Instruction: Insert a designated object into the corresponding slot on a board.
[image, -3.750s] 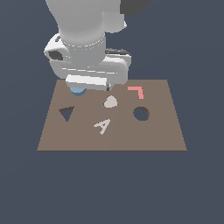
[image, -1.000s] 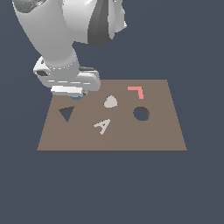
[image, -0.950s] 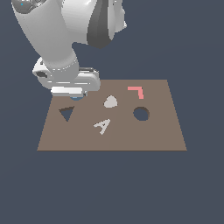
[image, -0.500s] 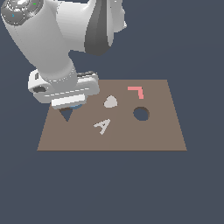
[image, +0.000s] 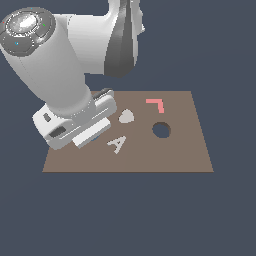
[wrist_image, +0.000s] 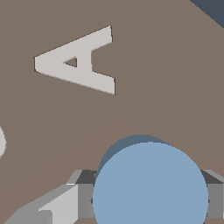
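Note:
The brown board (image: 185, 150) lies flat, and its slot, a dark round hole (image: 161, 130), is uncovered toward the exterior view's right. In the wrist view the light-blue disc (wrist_image: 150, 183) sits between two grey fingers (wrist_image: 85, 192), with my gripper (wrist_image: 148, 197) shut on it. In the exterior view my gripper (image: 92, 136) is low over the board's left part, well left of the slot, and the hand hides the disc almost wholly.
A white letter A (image: 117, 144) (wrist_image: 81, 61) lies between my gripper and the round hole. Behind it sit a white rounded-triangle piece (image: 126, 116) and a pink L-shaped piece (image: 156, 104). My arm's bulk (image: 60, 75) covers the board's left side.
The arm has swung from the board's back-left part toward its front-left part, dropping lower with the disc still held. The hand now covers the triangular hole seen earlier.

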